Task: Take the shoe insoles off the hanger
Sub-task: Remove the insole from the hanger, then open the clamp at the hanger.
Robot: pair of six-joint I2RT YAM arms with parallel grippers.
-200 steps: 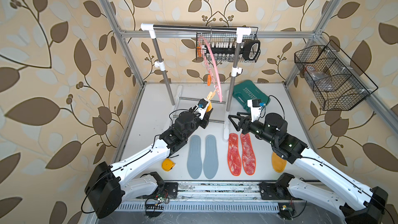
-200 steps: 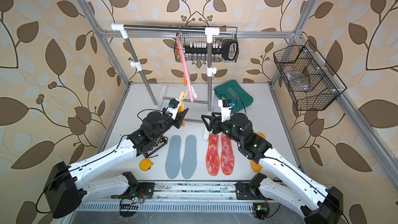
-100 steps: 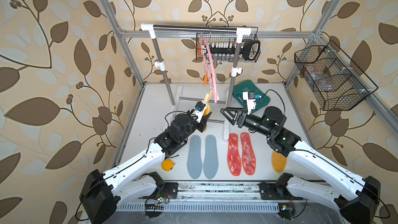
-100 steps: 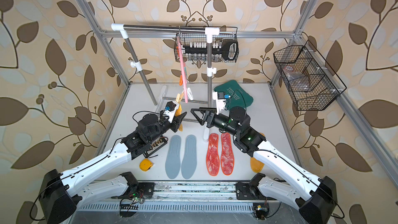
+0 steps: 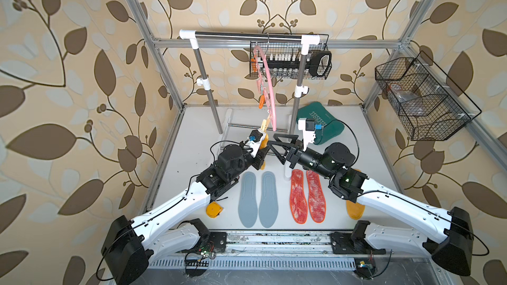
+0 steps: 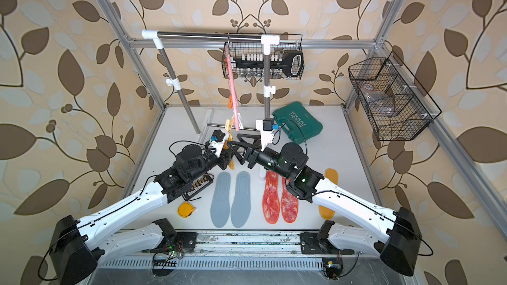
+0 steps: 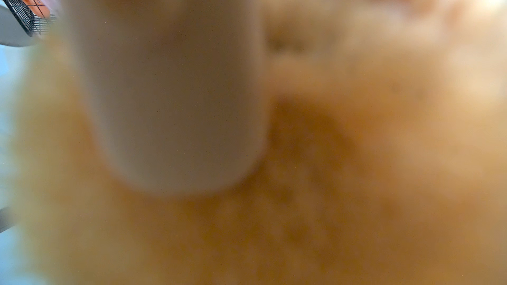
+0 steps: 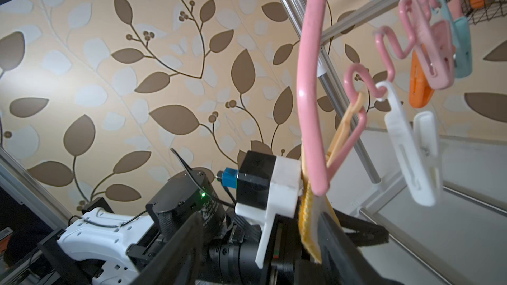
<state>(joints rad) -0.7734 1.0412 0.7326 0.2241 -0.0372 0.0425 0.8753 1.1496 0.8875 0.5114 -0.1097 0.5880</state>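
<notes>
The pink hanger [image 5: 267,78] [image 6: 232,89] [image 8: 310,78] hangs from the rack bar. A beige clip [image 5: 264,125] [image 8: 343,130] at its low end holds a mustard-yellow insole [image 5: 264,142] [image 6: 232,163] [image 8: 307,220]. My left gripper [image 5: 260,154] [image 6: 229,156] is part open around that insole, whose fuzz [image 7: 329,187] fills the left wrist view. My right gripper [image 5: 271,140] [image 6: 233,140] [image 8: 260,231] is open beside it, the insole's edge just ahead of its jaws. On the table lie two blue-grey insoles [image 5: 258,198], two red ones [image 5: 307,200] and a yellow one [image 5: 355,209].
A yellow tape measure [image 5: 214,210] lies under my left arm and a green case [image 5: 319,124] at the back right. The rack's post [image 5: 297,100] stands just behind my right gripper. Wire baskets hang on the back [image 5: 290,61] and right [image 5: 422,100] walls. White [image 8: 411,146] and orange [image 8: 419,86] clips hang empty.
My right gripper has swung left and up, from above the red insoles to the hanging yellow insole. My left gripper has stayed part open and barely moved.
</notes>
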